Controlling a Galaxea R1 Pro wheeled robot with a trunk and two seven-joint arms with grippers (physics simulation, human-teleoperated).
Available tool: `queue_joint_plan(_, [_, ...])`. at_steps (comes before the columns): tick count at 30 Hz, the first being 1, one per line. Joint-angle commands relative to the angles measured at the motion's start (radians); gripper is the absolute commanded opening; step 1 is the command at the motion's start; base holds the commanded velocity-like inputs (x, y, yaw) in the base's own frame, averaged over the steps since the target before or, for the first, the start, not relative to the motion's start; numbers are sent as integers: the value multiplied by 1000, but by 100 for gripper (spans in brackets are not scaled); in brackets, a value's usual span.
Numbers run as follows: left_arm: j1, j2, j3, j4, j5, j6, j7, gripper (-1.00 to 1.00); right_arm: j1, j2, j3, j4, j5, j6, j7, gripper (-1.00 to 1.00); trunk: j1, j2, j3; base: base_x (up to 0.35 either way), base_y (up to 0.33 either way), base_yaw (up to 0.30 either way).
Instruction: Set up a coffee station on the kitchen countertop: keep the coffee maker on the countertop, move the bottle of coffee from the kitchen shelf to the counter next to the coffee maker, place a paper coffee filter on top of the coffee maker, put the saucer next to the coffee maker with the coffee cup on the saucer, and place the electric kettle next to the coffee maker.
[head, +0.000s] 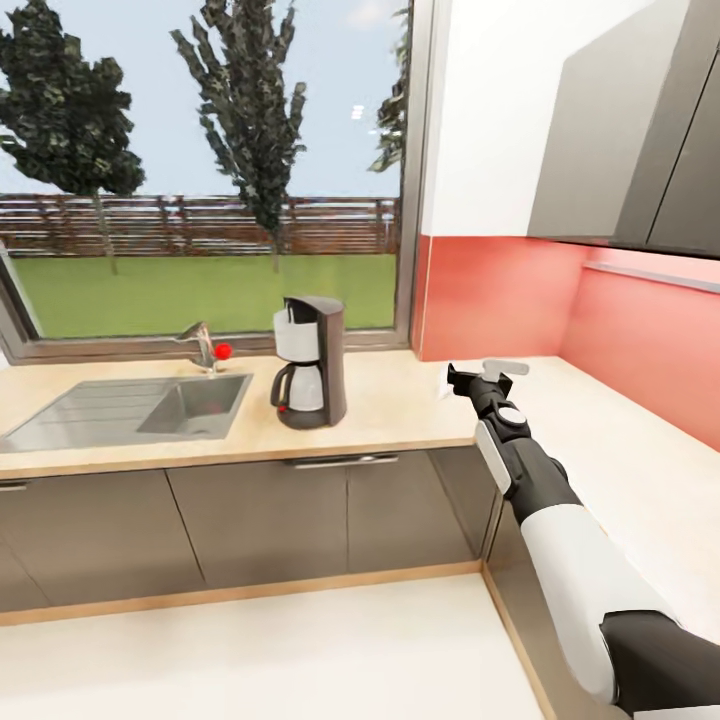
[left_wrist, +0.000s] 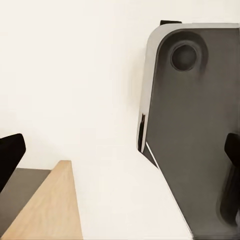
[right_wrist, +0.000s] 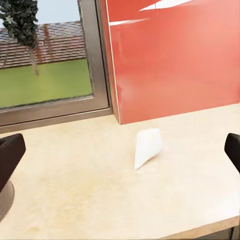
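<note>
The right claw hangs over the counter by a paper filter.

The right claw (head: 455, 382) is wide open and holds nothing. Just ahead of it, the white paper filter (right_wrist: 148, 146) lies on its side on the counter (head: 400, 405), not touched. Farther off, on the sink (head: 130, 408) side, stands the coffee maker (head: 311, 362). The left claw (left_wrist: 120, 150) is open and empty too.

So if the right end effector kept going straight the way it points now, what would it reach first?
Most likely the paper coffee filter, lying on the kitchen countertop straight ahead of the open right end effector. Nothing stands between them. Beyond it is the red backsplash; how deep the gap is stays unclear.
</note>
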Motion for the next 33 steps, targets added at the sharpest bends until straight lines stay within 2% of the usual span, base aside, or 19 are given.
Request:
queue_joint_plan(1, [0, 0, 8, -1, -10, 3, 1, 100, -1, -1, 4, -2, -10, 4, -7, 100, 1, -2, -2, 315, -173, 0])
queue_joint_plan(11, [1, 3, 9, 3, -10, 12, 3, 100, -1, -1, 4, 0, -10, 4, -7, 100, 1, -2, -2, 312, -165, 0])
queue_joint_plan(14, [3, 7, 10, 28, -10, 13, 2, 100, -1, -1, 4, 2, -10, 4, -7, 100, 1, -2, -2, 327, -98, 0])
queue_joint_plan(18, [3, 32, 10, 97, -10, 14, 1, 100, -1, -1, 5, 0, -10, 4, -7, 100, 1, -2, -2, 337, -13, 0])
queue_joint_plan(21, [3, 39, 10, 114, -10, 14, 0, 100, -1, -1, 5, 3, -10, 4, -7, 100, 1, -2, -2, 338, -2, 0])
queue_joint_plan(33, [3, 36, 7, 113, -10, 49, 0, 100, -1, -1, 4, -1, -9, 4, -8, 100, 1, -2, -2, 338, 34, 0])
